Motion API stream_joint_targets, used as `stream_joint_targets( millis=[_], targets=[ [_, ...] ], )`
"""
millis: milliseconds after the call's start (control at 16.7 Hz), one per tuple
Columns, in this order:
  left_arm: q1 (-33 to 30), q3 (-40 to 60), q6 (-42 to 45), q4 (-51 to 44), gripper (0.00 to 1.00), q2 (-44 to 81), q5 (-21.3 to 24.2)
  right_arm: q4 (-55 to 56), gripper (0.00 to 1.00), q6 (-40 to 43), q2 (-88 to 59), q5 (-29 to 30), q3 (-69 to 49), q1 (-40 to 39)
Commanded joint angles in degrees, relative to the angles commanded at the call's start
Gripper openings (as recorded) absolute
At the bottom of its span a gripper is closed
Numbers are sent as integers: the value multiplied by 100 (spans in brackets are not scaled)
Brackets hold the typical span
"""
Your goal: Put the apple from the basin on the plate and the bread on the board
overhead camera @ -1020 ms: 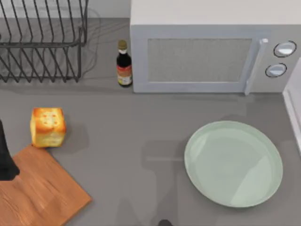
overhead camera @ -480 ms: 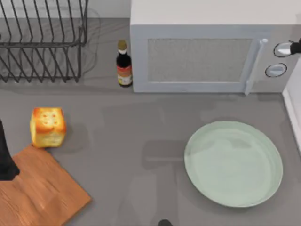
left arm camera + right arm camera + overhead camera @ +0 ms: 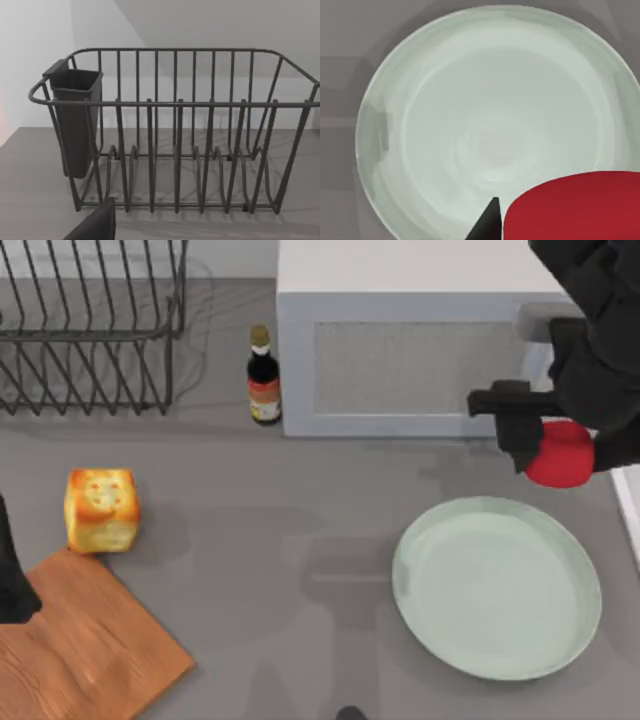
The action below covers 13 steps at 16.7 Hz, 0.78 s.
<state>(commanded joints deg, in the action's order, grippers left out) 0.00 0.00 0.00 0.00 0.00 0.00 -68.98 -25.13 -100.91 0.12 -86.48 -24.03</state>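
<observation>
My right gripper hangs at the right, above the far edge of the pale green plate, shut on the red apple. From the right wrist, the apple sits close up over the plate, which has nothing on it. The bread stands on the table at the left, just beyond the far corner of the wooden board. My left arm is parked at the left edge over the board. The basin is out of view.
A microwave stands at the back, right behind my right arm. A dark sauce bottle is next to its left side. A wire dish rack fills the back left corner, and its cutlery cup faces the left wrist.
My right arm has swung in from the right edge with the apple in its gripper and now hangs over the plate's far rim. The left arm, bread and board have not moved.
</observation>
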Motion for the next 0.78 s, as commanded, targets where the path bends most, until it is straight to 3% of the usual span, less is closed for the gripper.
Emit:
stream_joint_targets(
  millis=[240, 540, 780],
  targets=[
    [0, 0, 0, 0, 100, 0, 0, -103, 0, -531, -279, -8, 217, -559],
    [0, 0, 0, 0, 100, 0, 0, -110, 0, -574, -311, -9, 238, -605],
    [0, 0, 0, 0, 100, 0, 0, -110, 30, -574, -311, -9, 238, -605]
  ],
)
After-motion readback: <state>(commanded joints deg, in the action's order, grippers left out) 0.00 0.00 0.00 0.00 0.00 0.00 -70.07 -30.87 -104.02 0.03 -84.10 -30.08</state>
